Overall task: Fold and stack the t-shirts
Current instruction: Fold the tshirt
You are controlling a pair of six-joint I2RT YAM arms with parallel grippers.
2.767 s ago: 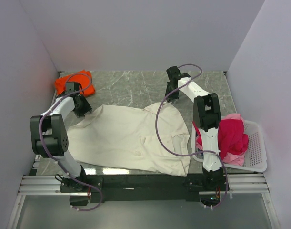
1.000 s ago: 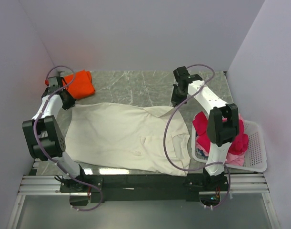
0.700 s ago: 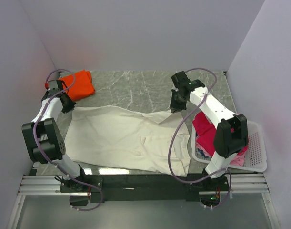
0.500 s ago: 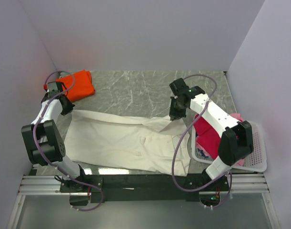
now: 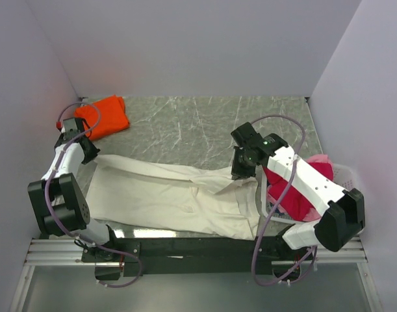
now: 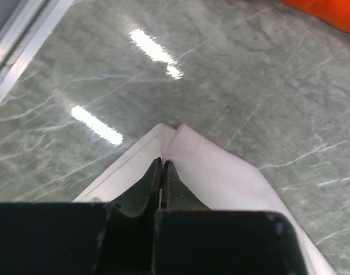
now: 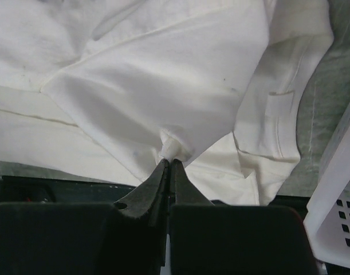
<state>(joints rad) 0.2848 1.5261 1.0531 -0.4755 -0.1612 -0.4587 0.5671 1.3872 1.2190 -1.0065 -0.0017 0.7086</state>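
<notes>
Cream t-shirt [image 5: 153, 195], far edge pinched both ends

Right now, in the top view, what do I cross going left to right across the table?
orange t-shirt → cream t-shirt → crimson t-shirt → white basket

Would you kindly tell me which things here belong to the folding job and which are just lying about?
Job: cream shirt, orange shirt, red shirt, pink shirt, left hand, right hand.
Lying about: basket, table.
</notes>
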